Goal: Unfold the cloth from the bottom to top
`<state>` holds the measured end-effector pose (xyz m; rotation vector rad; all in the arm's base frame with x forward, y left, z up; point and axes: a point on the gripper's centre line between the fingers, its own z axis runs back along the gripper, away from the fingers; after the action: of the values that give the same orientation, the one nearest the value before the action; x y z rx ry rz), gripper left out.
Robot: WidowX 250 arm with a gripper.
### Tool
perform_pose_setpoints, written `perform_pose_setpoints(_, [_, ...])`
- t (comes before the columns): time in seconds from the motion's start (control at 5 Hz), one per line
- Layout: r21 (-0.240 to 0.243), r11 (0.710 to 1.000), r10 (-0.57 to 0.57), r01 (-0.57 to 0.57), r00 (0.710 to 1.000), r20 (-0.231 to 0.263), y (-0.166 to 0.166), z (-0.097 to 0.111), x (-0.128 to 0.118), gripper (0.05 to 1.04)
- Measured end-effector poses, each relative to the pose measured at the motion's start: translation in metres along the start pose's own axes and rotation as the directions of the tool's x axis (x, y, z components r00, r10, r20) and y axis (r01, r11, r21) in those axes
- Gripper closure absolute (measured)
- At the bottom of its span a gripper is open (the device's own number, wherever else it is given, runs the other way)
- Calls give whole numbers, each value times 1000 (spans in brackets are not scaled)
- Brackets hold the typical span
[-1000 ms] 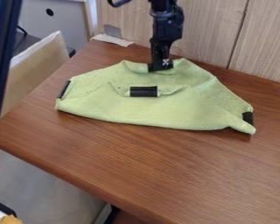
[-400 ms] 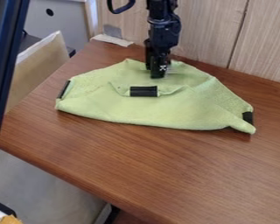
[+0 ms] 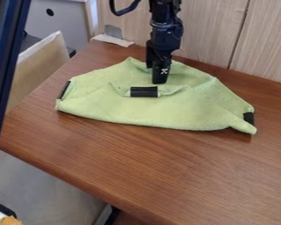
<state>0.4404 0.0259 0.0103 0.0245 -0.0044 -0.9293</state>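
Camera view: black gripper (image 3: 160, 82) hangs down over the far part of the green cloth (image 3: 137, 115), its lower end against the far layer in the frame. Whether it is clenched, released or gripping fabric, cannot tell; nor whether it touches or hovers just above.

Cloth lies on the brown wooden table (image 3: 166, 176), toward the far side. Most of it is on the camera's side of the gripper, spreading out to both left and right; a smaller part rises behind, peaking just left of the arm. Near layer folded up over the far one, its free edge wavy across the middle.

Middle black strip (image 3: 144, 92) sits on that edge, nearer the camera than the gripper and slightly to its left, close by. Left black strip (image 3: 64, 89) at the cloth's left end, well apart from the gripper. Right black strip (image 3: 248, 117) near the right-hand corner, also well apart; that corner pokes toward the camera.

Pale wood panelling (image 3: 207, 30) stands behind the table. Torn pale paper (image 3: 112, 40) at the table's far left corner.
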Motion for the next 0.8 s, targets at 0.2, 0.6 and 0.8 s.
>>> perform_pose_setpoints(0.2, [41,999,-10,9,1000,16,0,21,4,79])
perform_pose_setpoints(0.6, [105,994,-1,-2,1000,27,0,56,1,83])
perform_pose_setpoints(0.8, [139,990,-8,3,999,42,-12,83,-6,83])
